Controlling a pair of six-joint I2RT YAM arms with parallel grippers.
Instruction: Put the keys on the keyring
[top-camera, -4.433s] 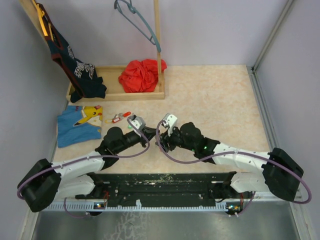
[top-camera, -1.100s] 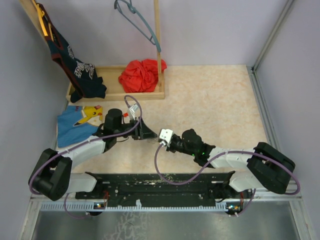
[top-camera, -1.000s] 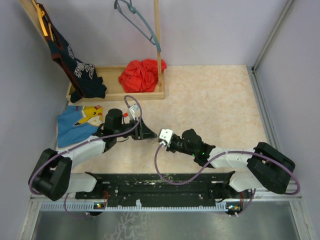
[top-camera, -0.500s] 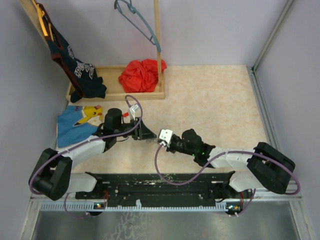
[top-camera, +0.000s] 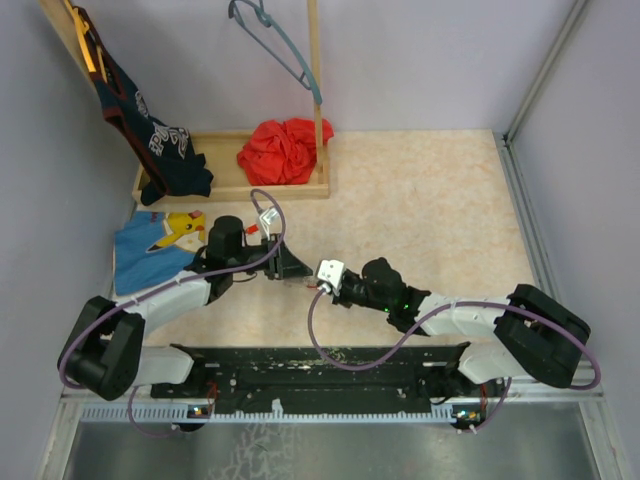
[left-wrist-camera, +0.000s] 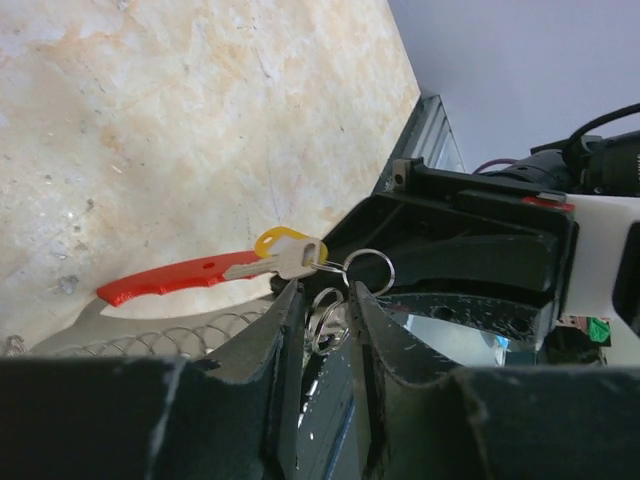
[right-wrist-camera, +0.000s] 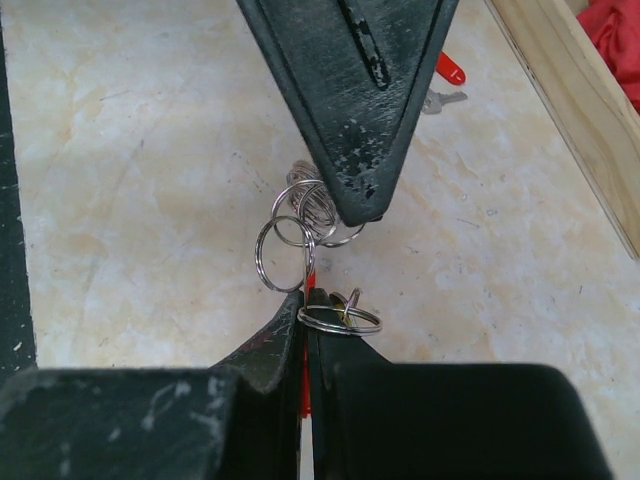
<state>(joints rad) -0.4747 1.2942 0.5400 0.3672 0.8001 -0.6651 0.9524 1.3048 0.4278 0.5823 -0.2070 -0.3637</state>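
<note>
Now the two arms meet tip to tip low over the bench (top-camera: 430, 210). A few seconds ago they stood a little apart, and in the last second only a slight nudge shows. The left gripper (left-wrist-camera: 325, 306) pinches a bunch of split rings (right-wrist-camera: 303, 218), with the keyring (left-wrist-camera: 180, 281) and a yellow-headed key (left-wrist-camera: 290, 257) close to them. The right gripper (right-wrist-camera: 307, 312), pressed together, nips a red item. Threading looks under way, while a red key (right-wrist-camera: 450, 68) lies loose beyond.
</note>
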